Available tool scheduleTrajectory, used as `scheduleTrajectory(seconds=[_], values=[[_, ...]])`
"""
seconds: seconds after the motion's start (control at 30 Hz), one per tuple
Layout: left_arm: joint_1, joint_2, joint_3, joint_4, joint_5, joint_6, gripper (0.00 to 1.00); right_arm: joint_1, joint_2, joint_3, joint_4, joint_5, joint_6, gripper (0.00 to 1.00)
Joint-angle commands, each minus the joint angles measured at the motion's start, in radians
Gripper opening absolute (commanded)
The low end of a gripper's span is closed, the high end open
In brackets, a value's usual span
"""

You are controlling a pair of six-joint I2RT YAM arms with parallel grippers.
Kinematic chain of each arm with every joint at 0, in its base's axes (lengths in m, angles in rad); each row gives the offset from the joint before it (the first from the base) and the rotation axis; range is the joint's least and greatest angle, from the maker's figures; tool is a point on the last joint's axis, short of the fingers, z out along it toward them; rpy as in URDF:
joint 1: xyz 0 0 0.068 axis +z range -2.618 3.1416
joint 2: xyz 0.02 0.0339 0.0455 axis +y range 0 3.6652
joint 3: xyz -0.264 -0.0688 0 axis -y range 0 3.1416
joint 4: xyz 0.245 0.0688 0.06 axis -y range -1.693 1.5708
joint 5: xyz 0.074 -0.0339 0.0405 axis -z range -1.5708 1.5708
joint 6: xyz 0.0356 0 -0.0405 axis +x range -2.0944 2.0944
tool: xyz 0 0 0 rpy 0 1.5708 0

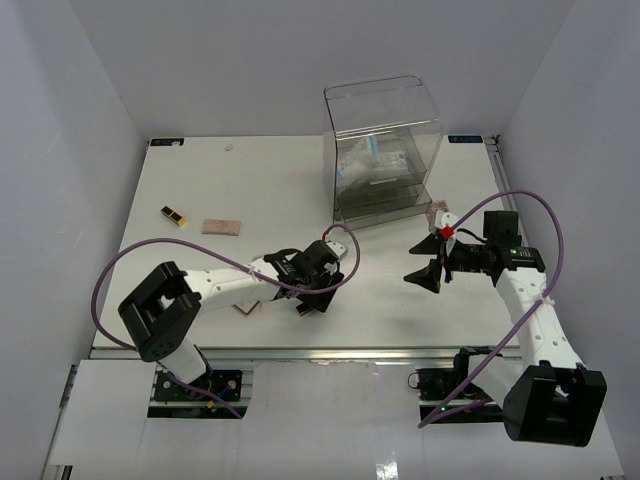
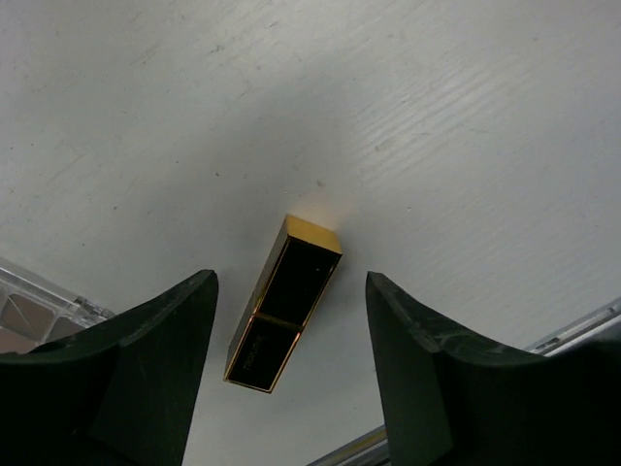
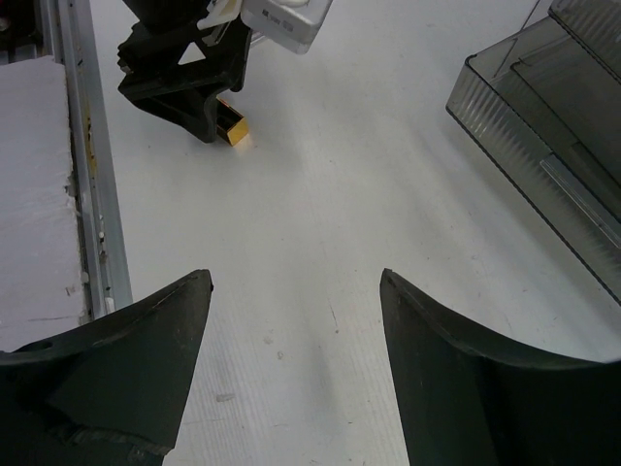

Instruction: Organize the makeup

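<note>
we've got the left claw (image 1: 313,297) wide, straddling the black-gold lipstick (image 2: 284,303) flat on the surface (image 1: 380,290), no contact | lipstick's nearer us and left of the drawer box (image 1: 385,155) | right claw (image 3: 294,282) wide too, holding nothing, right of the box
</note>
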Motion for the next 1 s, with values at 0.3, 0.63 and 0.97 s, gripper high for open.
scheduleTrajectory(seconds=[0.3,0.63,0.97], values=[[-0.047,0.097,0.109,-0.048,-0.119,0.05,0.51,-0.041,-0.01,-0.004,0.007,-0.051,0.002,0.76],[-0.055,0.095,0.113,-0.085,-0.106,0.071,0.53,-0.047,-0.01,-0.005,0.004,-0.057,-0.005,0.76],[-0.055,0.107,0.129,-0.099,-0.105,0.074,0.49,-0.052,-0.007,-0.006,0.003,-0.06,-0.006,0.76]])
